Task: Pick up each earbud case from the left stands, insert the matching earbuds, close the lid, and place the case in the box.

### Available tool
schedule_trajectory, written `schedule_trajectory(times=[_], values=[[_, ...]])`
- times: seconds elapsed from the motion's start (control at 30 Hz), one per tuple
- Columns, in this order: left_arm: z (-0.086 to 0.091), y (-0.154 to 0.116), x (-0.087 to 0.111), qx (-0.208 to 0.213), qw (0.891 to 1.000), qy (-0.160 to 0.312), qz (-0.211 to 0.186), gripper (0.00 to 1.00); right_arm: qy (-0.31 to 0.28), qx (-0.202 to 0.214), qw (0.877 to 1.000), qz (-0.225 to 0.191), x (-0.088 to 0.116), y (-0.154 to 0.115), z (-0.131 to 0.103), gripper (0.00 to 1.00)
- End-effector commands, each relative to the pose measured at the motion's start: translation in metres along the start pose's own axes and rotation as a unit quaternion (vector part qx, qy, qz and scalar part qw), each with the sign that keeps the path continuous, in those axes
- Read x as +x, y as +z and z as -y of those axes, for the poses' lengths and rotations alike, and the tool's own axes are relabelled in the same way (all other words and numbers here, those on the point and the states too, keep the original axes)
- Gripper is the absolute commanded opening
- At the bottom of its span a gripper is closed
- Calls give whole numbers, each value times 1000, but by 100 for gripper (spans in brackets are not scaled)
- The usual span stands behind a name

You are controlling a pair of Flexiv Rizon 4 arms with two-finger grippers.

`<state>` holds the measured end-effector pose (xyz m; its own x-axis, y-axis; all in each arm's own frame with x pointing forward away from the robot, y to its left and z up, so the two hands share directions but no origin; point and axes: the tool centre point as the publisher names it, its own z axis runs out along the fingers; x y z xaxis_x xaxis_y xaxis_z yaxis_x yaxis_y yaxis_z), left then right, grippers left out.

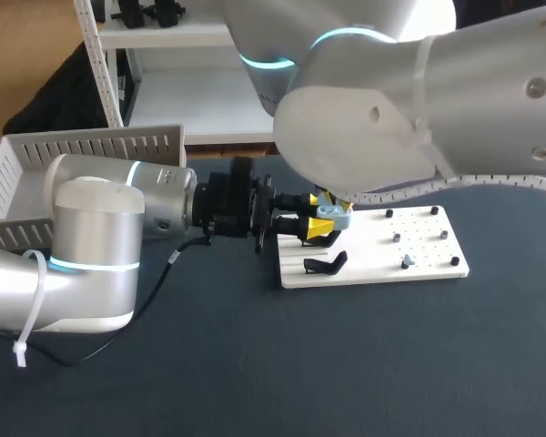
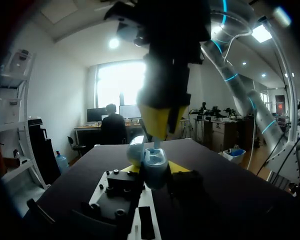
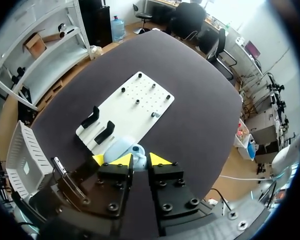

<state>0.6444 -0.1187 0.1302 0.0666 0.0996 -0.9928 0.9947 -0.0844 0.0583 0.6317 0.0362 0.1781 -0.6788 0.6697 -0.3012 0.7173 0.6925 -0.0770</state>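
Left gripper (image 2: pixel 155 170) is clamped on the earbud case (image 2: pixel 155 161), right gripper (image 2: pixel 160 120) hangs right above the case's open top, can't tell its grip.

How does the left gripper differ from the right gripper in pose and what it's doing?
The left gripper lies level over the table; the right gripper points straight down. The left gripper's fingers clamp the blue earbud case from two sides; the right gripper hangs just above it. Both have yellow tips.
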Motion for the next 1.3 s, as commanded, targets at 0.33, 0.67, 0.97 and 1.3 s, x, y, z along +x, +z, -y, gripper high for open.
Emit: schedule_trajectory(times=[0.33, 0.67, 0.97, 1.3], values=[[-1, 0, 1, 2, 1000, 0, 1, 0, -1, 3, 1000, 3, 0, 3, -1, 0], [-1, 0, 1, 2, 1000, 0, 1, 0, -4, 4, 1000, 8, 0, 5, -2, 0], [-1, 0, 1, 2, 1000, 0, 1, 0, -5, 9, 1000, 12, -1, 9, -1, 0], [-1, 0, 1, 2, 1000, 0, 1, 0, -3, 11, 1000, 15, -3, 11, -1, 0]])
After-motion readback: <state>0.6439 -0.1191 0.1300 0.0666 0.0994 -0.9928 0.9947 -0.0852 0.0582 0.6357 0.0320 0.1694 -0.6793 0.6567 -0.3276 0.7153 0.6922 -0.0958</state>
